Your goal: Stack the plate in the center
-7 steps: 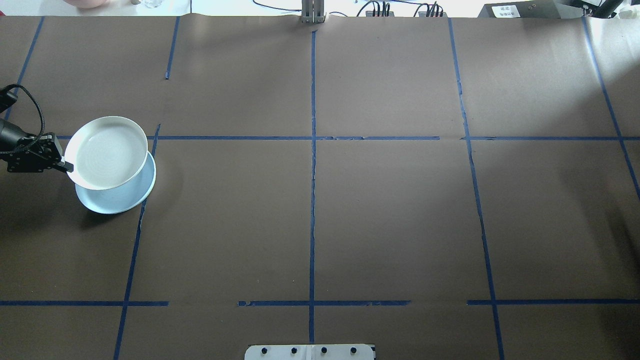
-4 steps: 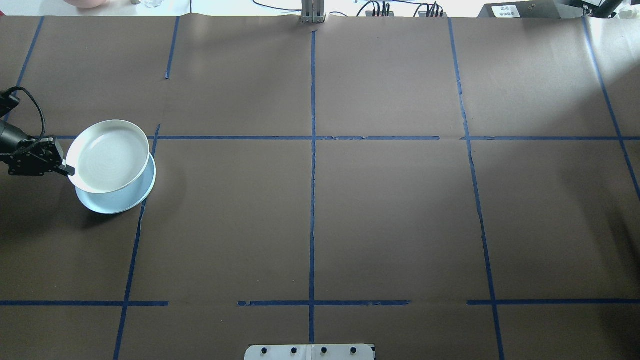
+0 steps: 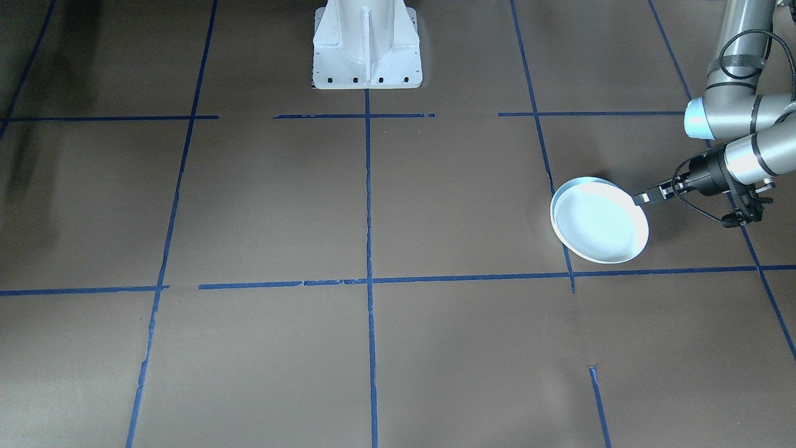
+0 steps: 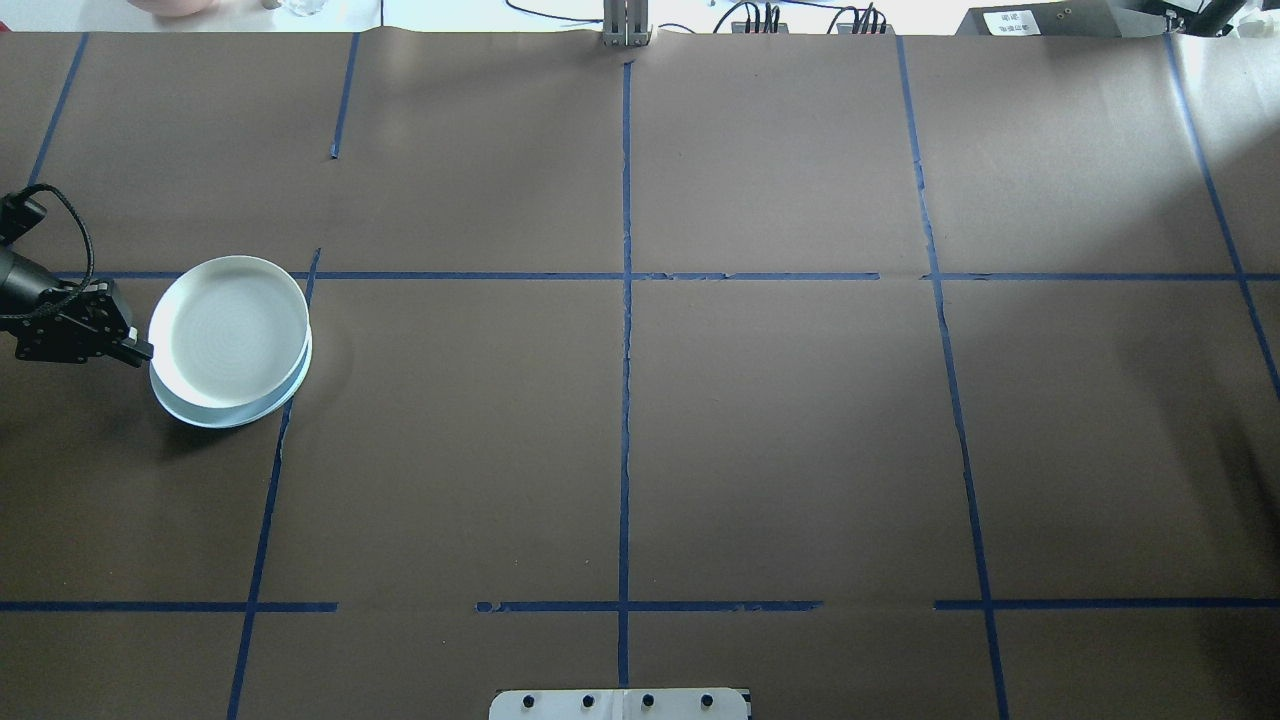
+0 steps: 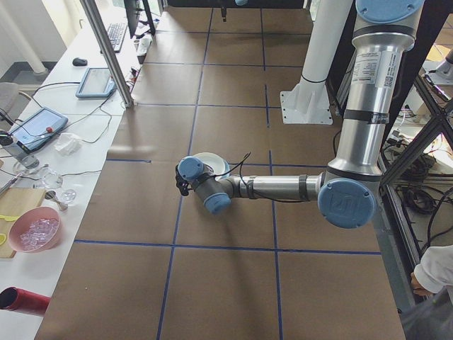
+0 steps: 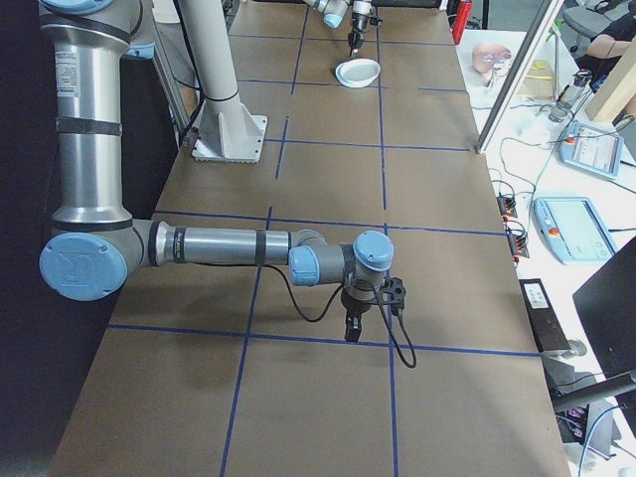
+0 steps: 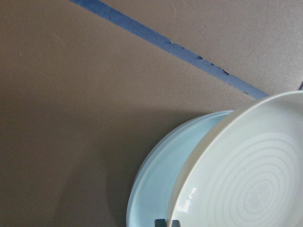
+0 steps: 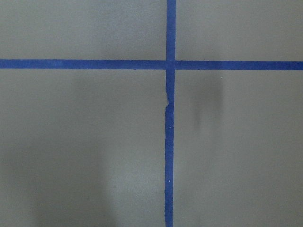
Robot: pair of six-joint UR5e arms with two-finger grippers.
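White plate (image 4: 230,330) looks rigid, glazed, slippery and chippable; I'd grip its thin rim, where my left claw (image 4: 143,349) pinches it over the blue plate (image 4: 245,410).

white plate: round with a raised rim and ring marks inside (image 4: 236,330). It is held tilted just above my blue plate, a bit off to the far side.
blue plate: round, pale blue, flat on the brown table (image 4: 215,413). Only its near edge peeks out.
where: far on my left, just beside a blue tape line, well away from the middle.
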